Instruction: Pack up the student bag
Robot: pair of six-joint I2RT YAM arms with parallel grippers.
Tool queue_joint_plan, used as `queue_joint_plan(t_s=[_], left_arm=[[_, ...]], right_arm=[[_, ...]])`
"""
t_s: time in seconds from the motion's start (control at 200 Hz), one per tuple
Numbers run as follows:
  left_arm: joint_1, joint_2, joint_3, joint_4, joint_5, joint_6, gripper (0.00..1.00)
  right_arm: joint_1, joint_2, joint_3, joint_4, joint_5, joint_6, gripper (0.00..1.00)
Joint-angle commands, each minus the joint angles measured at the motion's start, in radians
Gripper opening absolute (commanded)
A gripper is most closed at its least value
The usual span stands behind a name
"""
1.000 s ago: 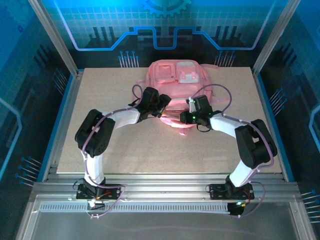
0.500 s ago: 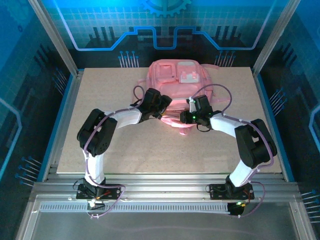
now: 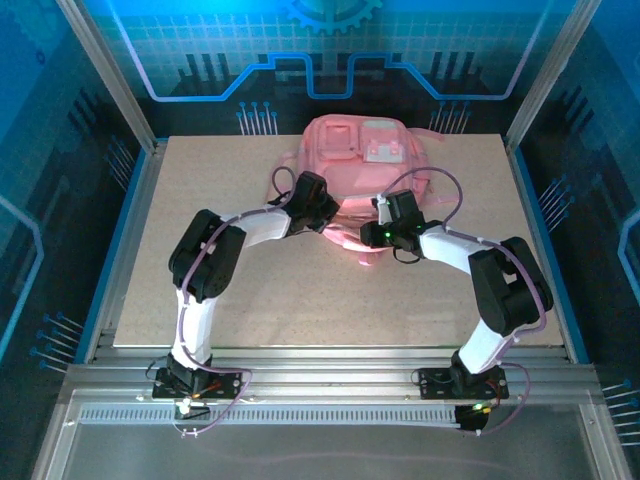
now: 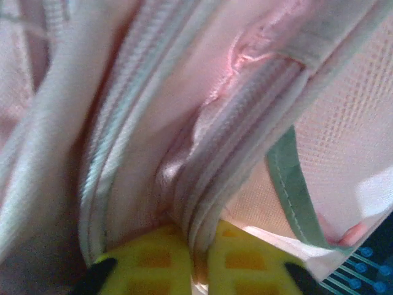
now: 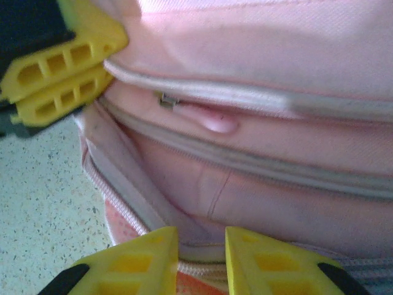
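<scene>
The student bag [image 3: 361, 152], a soft pink backpack, lies at the back middle of the table with its front pockets up. My left gripper [image 3: 326, 211] is at its near left edge. In the left wrist view its yellow fingers [image 4: 147, 264] are shut on a fold of the bag's zipper seam [image 4: 202, 203]. My right gripper [image 3: 373, 232] is at the near edge, beside the left one. Its parted fingers [image 5: 144, 261] have the bag's lower zipper hem [image 5: 202, 252] between them. A zipper pull [image 5: 167, 99] shows on the bag [image 5: 276, 160], close to the left gripper's fingertips [image 5: 61, 67].
The bag rests on a speckled board [image 3: 200, 250] framed by metal rails [image 3: 135, 200]. Upright posts [image 3: 105, 70] stand at the back corners. Purple cables [image 3: 440, 185] loop over both arms near the bag.
My left gripper has pushed in toward the bag and shut on its zipper seam. The bag has bunched up and shifted slightly back. The right arm has held still.
</scene>
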Motion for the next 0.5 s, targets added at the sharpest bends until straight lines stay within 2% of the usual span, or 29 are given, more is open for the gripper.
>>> queue_joint_plan(t_s=[0.0,0.15,0.34,0.495], left_arm=[[0.005,0.001,0.042,0.024,0.023,0.042,0.00],[0.005,-0.070,-0.025,0.061,0.053,-0.009,0.00],[-0.022,-0.138,-0.030,0.029,0.046,-0.029,0.00],[-0.023,-0.148,-0.020,0.039,0.067,-0.058,0.00]], right_arm=[[0.013,-0.020,-0.001,-0.076,-0.043,-0.068,0.27],[-0.005,-0.070,0.064,-0.150,-0.076,-0.128,0.33],[-0.013,-0.054,0.156,-0.198,-0.087,-0.181,0.53],[-0.014,0.003,0.199,-0.203,-0.083,-0.185,0.59]])
